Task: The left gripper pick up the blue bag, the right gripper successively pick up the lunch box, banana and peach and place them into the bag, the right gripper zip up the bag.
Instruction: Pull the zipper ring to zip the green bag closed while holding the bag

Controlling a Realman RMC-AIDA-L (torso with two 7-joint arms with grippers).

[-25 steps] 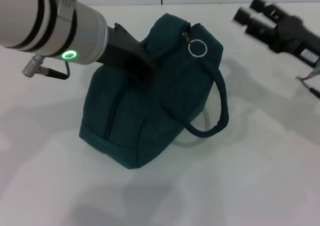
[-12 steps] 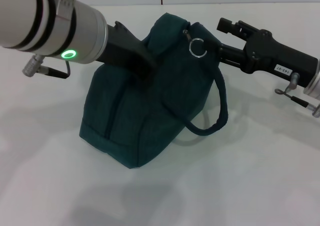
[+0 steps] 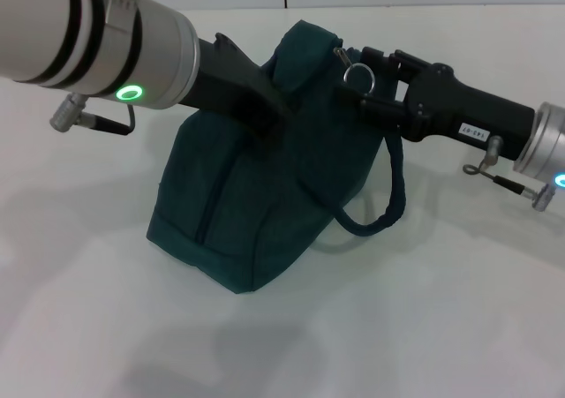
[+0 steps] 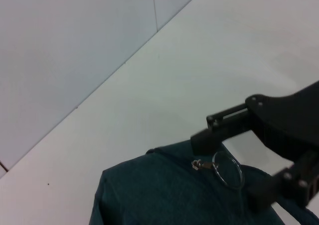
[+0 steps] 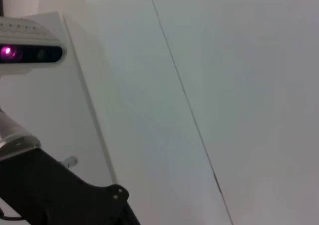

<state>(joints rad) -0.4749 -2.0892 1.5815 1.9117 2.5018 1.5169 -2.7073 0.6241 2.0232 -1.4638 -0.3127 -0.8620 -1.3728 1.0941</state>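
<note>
The blue bag [image 3: 238, 213] stands tilted on the white table, one padded handle [image 3: 388, 199] hanging loose at its side. My left gripper [image 3: 265, 117] reaches in from the upper left and is shut on the fabric near the bag's top. My right gripper [image 3: 366, 82] comes in from the right and is open, one finger on either side of the ring zipper pull [image 3: 360, 74]. In the left wrist view the ring zipper pull [image 4: 227, 168] lies between the right gripper's fingers [image 4: 224, 127] above the bag's top [image 4: 159, 195]. Lunch box, banana and peach are out of view.
A white table [image 3: 424, 327] surrounds the bag, with a wall seam behind it. The left arm's silver cuff with a green light [image 3: 132, 92] hangs over the table's left side. The right wrist view shows only the left arm [image 5: 60, 195], a camera with a pink light and a wall.
My right gripper has swept in from the far right to the bag's top and now brackets the ring pull. The left arm and the bag have shifted slightly right.
</note>
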